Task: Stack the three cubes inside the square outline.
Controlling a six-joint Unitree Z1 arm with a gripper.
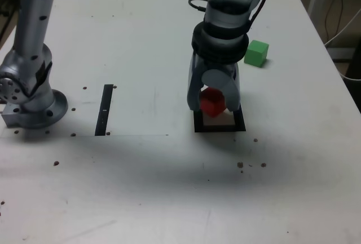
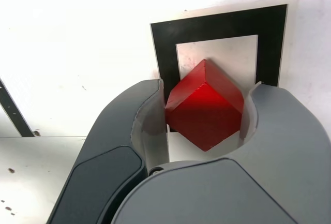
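- Hand (image 1: 214,107) grasping the red cube (image 2: 207,110), corners tilted between my fingers.
- I see it over the square outline (image 2: 217,25); height unclear.
- Exterior view: green cube (image 1: 256,53) at the outline's one o'clock.

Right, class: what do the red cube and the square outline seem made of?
The red cube: perhaps painted wood, fairly matte, with crisp edges and soft shading. The square outline: probably printed paper or card, as it looks flat, with a pale margin.
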